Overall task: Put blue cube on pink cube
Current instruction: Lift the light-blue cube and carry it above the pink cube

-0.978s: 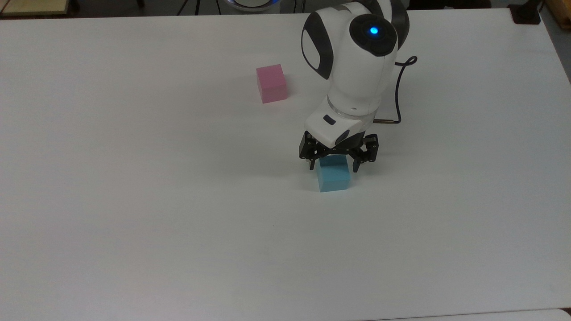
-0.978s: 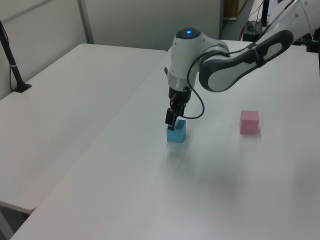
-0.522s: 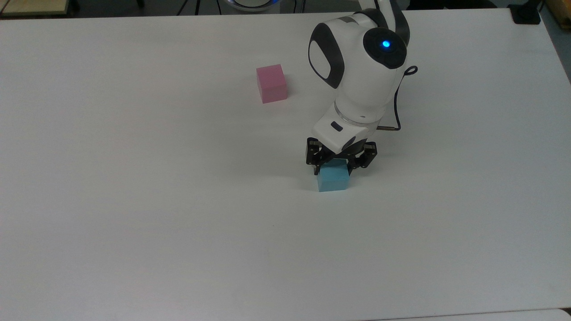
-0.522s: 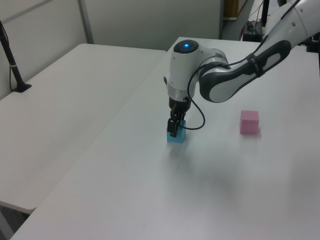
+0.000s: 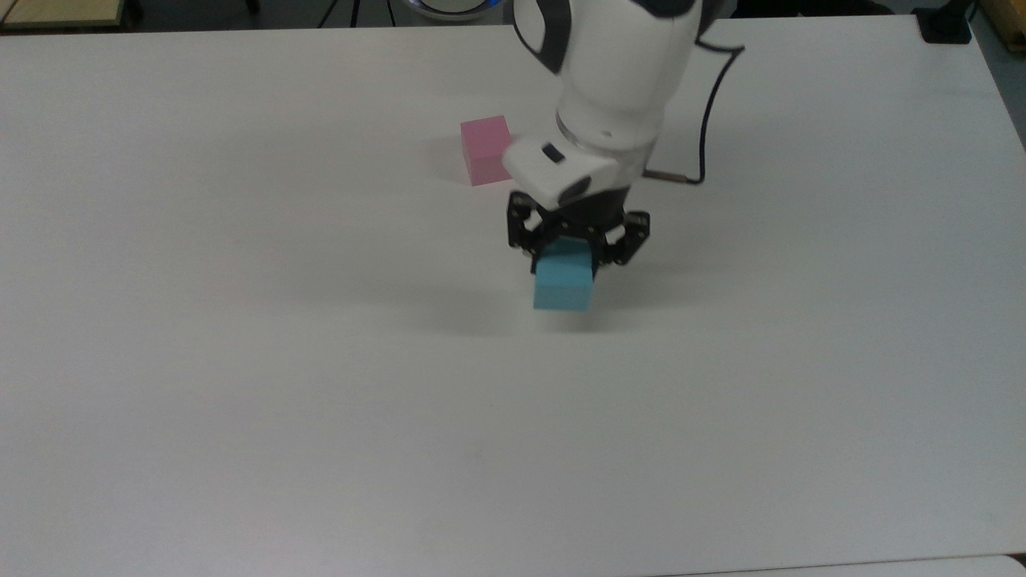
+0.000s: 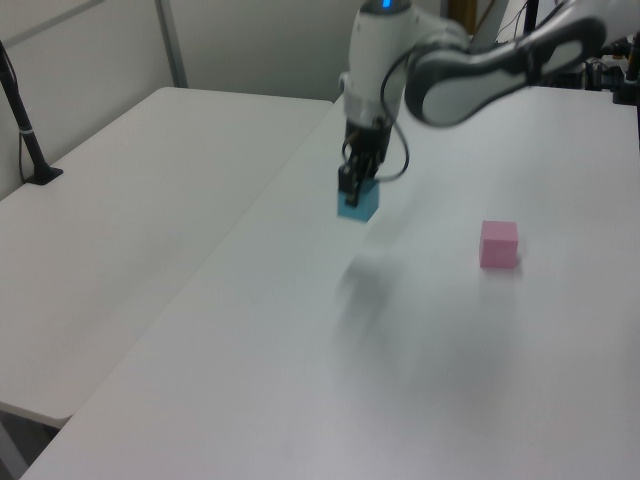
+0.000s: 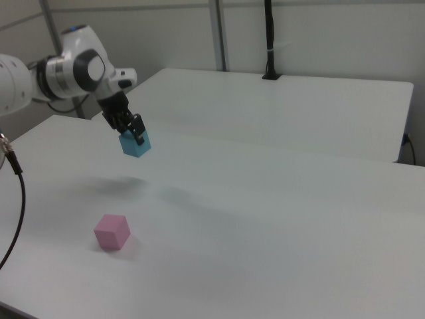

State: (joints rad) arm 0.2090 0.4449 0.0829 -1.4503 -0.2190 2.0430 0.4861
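The blue cube [image 5: 563, 283] [image 6: 359, 203] [image 7: 136, 145] hangs in the air above the white table, with my gripper [image 5: 571, 258] [image 6: 352, 186] [image 7: 131, 130] shut on its upper part. Its shadow falls on the table below it. The pink cube [image 5: 485, 149] [image 6: 498, 244] [image 7: 111, 231] rests on the table by itself, up and to the left of the gripper in the top view, its right edge hidden behind the white wrist. In the left view it lies to the right of the gripper and lower.
The white table [image 5: 240, 361] has broad bare surface around both cubes. A second white table [image 6: 120, 180] adjoins it. A black cable [image 5: 709, 104] trails from the arm. A black post [image 6: 25, 130] stands at the left view's left edge.
The fingers closed on the blue cube and lifted it off the table. The arm has carried it up and towards the top view's upper left, nearer the pink cube.
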